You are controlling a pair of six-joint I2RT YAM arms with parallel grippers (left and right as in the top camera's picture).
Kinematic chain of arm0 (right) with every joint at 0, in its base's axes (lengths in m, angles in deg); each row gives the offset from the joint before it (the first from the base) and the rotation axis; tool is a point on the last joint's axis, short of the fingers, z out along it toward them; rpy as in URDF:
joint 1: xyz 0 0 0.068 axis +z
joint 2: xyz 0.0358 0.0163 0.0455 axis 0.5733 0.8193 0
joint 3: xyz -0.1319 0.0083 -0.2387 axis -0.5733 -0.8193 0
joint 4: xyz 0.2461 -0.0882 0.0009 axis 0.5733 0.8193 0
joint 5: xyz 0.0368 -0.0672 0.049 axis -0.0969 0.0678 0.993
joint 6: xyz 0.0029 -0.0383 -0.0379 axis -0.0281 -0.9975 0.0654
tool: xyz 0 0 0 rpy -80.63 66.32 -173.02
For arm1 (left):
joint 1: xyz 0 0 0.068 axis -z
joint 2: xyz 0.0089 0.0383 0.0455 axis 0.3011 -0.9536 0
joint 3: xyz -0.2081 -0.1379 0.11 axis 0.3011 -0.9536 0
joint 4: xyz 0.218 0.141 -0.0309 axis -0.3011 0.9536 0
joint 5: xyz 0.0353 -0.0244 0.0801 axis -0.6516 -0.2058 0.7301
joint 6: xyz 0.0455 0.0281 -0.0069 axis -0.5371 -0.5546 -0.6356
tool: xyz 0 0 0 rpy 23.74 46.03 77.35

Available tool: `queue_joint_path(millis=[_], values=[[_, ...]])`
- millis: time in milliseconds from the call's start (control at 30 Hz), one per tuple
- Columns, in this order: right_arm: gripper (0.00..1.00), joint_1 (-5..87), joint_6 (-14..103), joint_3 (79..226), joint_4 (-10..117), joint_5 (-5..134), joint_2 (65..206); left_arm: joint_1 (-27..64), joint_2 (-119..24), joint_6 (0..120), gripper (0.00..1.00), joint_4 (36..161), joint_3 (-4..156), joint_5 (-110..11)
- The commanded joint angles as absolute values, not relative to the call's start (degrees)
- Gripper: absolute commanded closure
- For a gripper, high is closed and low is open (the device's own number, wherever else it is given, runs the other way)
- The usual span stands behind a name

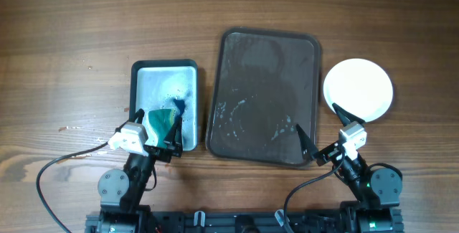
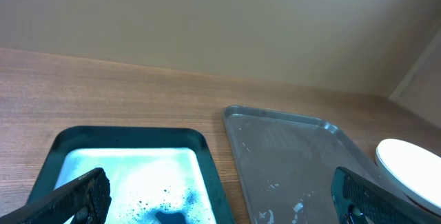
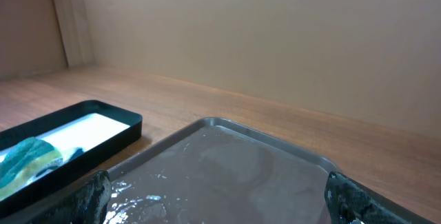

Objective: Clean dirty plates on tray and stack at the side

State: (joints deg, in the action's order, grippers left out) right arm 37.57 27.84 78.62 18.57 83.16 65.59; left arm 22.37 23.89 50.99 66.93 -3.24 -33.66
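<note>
The dark brown tray [image 1: 265, 97] lies in the middle and holds no plates, only wet streaks. It also shows in the left wrist view [image 2: 289, 155] and the right wrist view [image 3: 227, 162]. A plain white plate [image 1: 358, 89] sits on the table to the tray's right, and its edge shows in the left wrist view [image 2: 413, 165]. I cannot tell how many plates are stacked there. My left gripper [image 1: 156, 129] [image 2: 220, 207] is wide open over the near end of the small tray. My right gripper [image 1: 323, 127] [image 3: 220, 200] is wide open at the brown tray's near right corner.
A small pale tray with a dark rim [image 1: 165, 67] [image 2: 131, 136] [image 3: 103, 138] stands left of the brown tray. It holds a green sponge [image 1: 159, 123] [image 3: 24, 158] and a blue smear [image 2: 172, 214]. Bare wooden table surrounds everything.
</note>
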Motion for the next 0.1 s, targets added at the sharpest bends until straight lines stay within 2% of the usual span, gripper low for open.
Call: queue_joint_path(millis=[0, 67], values=[[0.00, 37.9, 27.6, 78.6, 18.4, 83.0, 65.0, 22.7, 24.3, 50.9, 0.00, 67.1, -3.5, -34.4], [0.00, 37.9, 27.6, 78.6, 18.4, 83.0, 65.0, 22.7, 24.3, 50.9, 0.00, 67.1, -3.5, -34.4]])
